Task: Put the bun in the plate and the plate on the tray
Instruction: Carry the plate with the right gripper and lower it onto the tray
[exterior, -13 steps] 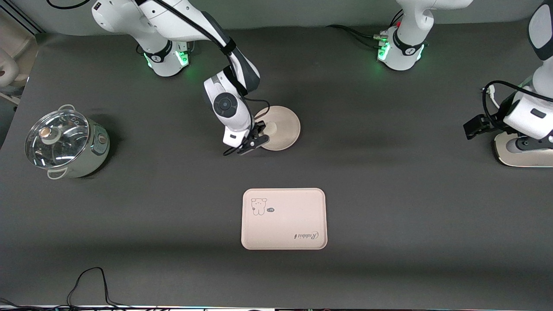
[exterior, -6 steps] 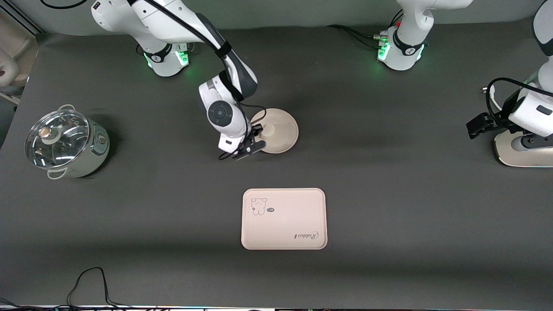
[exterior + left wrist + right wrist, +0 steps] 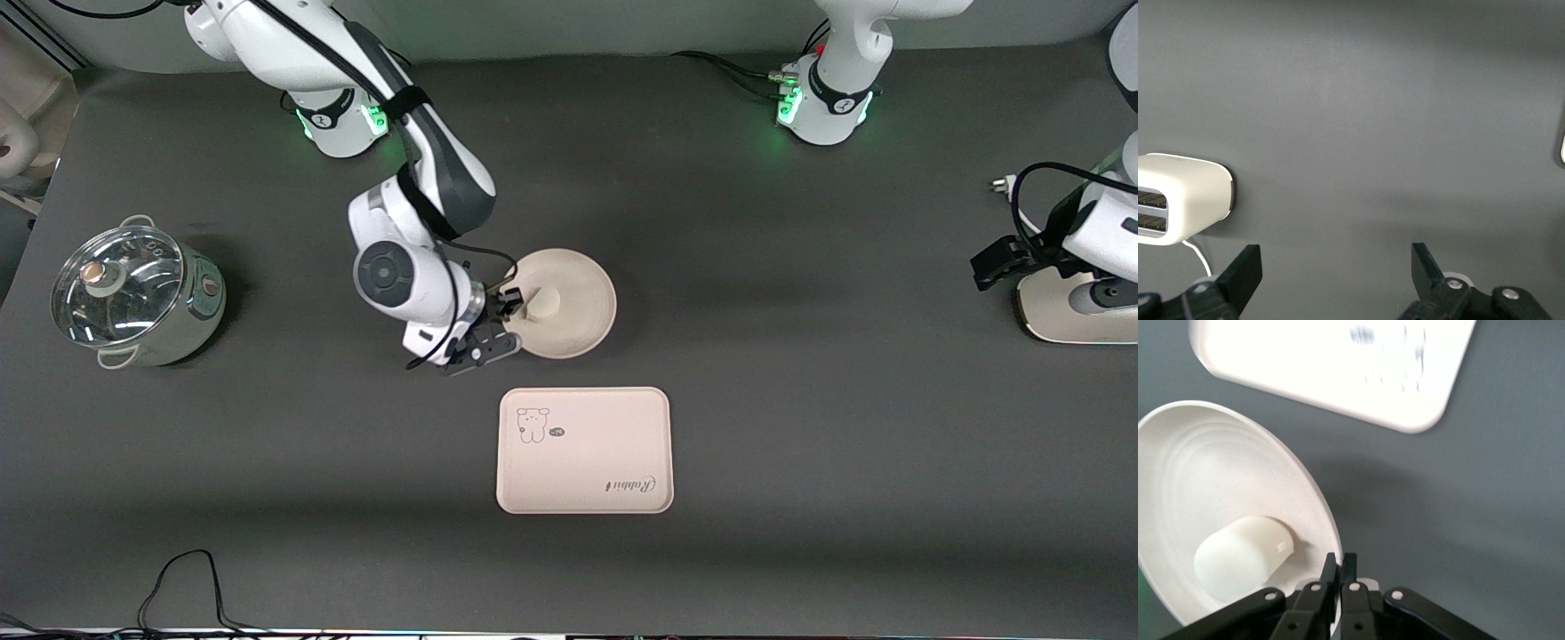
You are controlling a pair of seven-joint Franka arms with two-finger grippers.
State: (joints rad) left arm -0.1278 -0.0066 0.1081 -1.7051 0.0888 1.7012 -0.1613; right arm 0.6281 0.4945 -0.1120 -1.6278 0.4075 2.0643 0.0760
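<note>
My right gripper (image 3: pixel 508 308) (image 3: pixel 1339 561) is shut on the rim of the round cream plate (image 3: pixel 582 298) (image 3: pixel 1218 473). It holds the plate over the bare table, close to the tray edge that faces the robots. The white bun (image 3: pixel 542 302) (image 3: pixel 1238 560) lies inside the plate, near the gripped rim. The rectangular tray (image 3: pixel 587 444) (image 3: pixel 1331 367), with a bear drawing and script, lies flat with nothing on it. My left gripper (image 3: pixel 989 264) (image 3: pixel 1337 267) waits open with nothing between its fingers, over the left arm's end of the table.
A white toaster (image 3: pixel 1071 313) (image 3: pixel 1178 197) stands under the left arm. A white electric pot with a glass lid (image 3: pixel 133 293) sits at the right arm's end of the table. A black cable (image 3: pixel 187 578) loops at the table edge nearest the front camera.
My right gripper has carried the plate, with the bun in it, from farther back toward the tray. The left arm has shifted slightly at its end of the table.
</note>
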